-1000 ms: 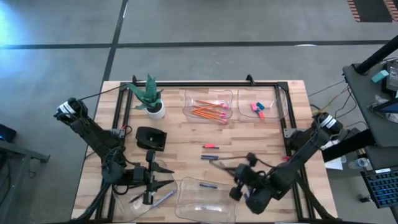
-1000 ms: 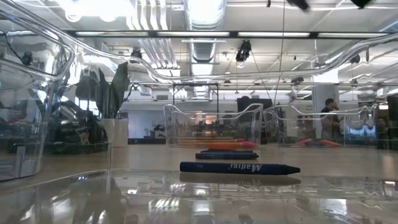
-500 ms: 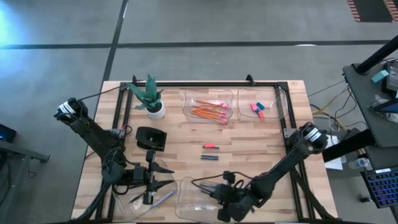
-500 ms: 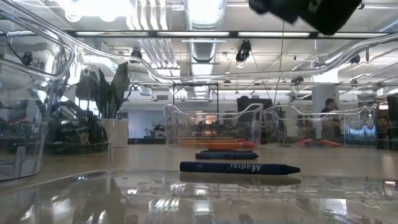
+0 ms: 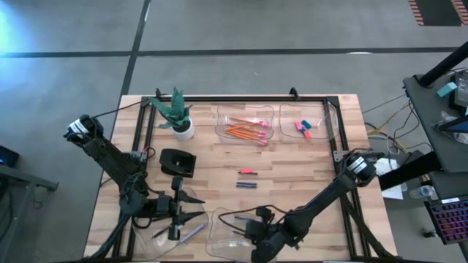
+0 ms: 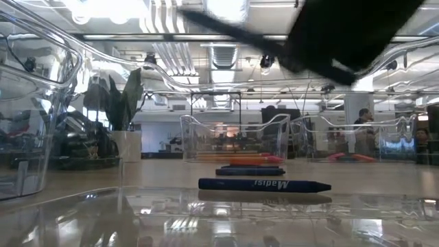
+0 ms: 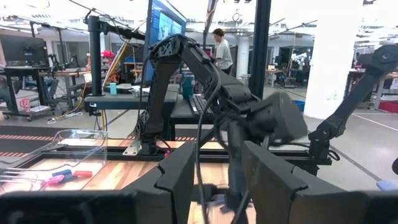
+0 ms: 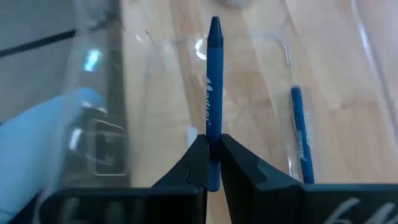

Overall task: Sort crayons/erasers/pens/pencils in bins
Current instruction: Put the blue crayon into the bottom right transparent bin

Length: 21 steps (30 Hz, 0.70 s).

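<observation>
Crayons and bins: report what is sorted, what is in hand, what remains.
Done: pencils lie in one far bin, erasers in the next, and one crayon already in the near bin. In hand: the right claw is shut on another crayon over that bin. Left: three short sticks on the table, two dark blue, one reddish. The left claw waits at the near edge.

High view: overhead, looking straight down on the whole table [image 5: 219, 157]. Low view: at tabletop height, level across the wood toward the room, a crayon [image 6: 264, 184] close ahead. Left wrist view: forward between its own fingers, toward the other arm. Right wrist view: close, down into a bin [image 8: 273, 74]. High and low views share the far bins.
</observation>
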Available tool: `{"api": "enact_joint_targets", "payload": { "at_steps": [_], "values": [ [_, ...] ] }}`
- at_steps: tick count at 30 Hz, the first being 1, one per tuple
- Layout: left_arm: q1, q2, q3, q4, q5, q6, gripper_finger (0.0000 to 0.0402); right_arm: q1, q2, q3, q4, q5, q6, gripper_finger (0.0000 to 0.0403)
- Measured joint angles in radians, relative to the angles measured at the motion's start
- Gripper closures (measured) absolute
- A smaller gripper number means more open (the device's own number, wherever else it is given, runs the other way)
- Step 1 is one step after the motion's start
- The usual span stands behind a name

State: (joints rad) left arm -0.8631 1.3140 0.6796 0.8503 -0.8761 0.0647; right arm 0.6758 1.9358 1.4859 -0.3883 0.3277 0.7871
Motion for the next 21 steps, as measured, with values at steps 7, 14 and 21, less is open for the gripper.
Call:
{"api": "enact_joint_targets", "payload": {
  "at_steps": [7, 14, 21],
  "values": [
    [0.0, 0.0, 0.0, 0.001, 0.0, 0.0, 0.0281, -0.002, 0.037, 0.001, 0.008, -0.012, 0.016, 0.0383],
    [0.0, 0.0, 0.0, 0.001, 0.0, -0.001, 0.0281, -0.002, 0.039, 0.005, 0.005, -0.014, 0.02, 0.0383],
    [0.0, 0.0, 0.0, 0.001, 0.0, 0.0, 0.0281, -0.002, 0.039, 0.015, 0.001, -0.019, -0.006, 0.0355]
  ]
}}
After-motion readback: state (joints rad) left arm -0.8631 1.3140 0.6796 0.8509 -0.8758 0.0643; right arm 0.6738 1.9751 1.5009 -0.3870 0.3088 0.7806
